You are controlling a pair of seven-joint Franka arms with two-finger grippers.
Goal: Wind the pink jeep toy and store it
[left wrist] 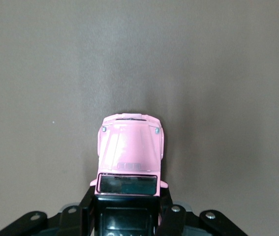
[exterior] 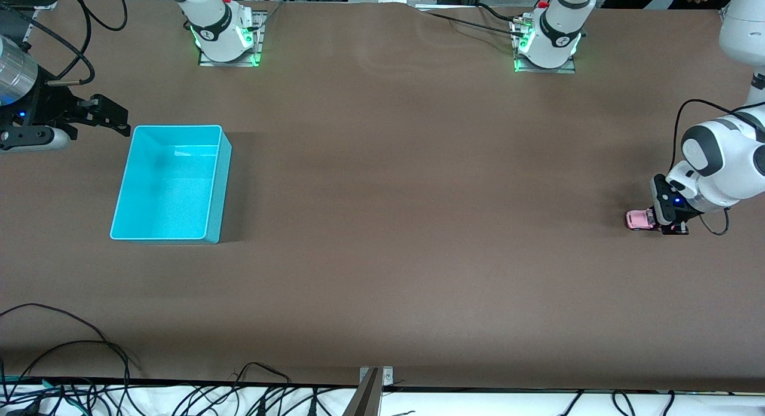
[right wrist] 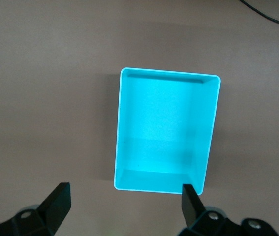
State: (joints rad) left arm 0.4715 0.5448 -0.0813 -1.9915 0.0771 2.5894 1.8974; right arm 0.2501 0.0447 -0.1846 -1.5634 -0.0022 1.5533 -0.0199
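Left gripper [exterior: 670, 223] is down at the table [exterior: 406, 225], at the left arm's end, its fingers [left wrist: 171, 221] clenched on the black rear of the pink jeep toy [exterior: 639, 219]. The toy sits on the table — pink hood and windshield stick out past the fingertips in the left wrist view, pointing toward the right arm's end.

Right gripper [exterior: 110, 118] hangs in the air at the right arm's end, just beside the turquoise bin [exterior: 170, 186] — fingers [right wrist: 55, 204] spread wide, grasping nothing. This arm waits.

Bin stands upright on the table with nothing in it, well apart from the toy.
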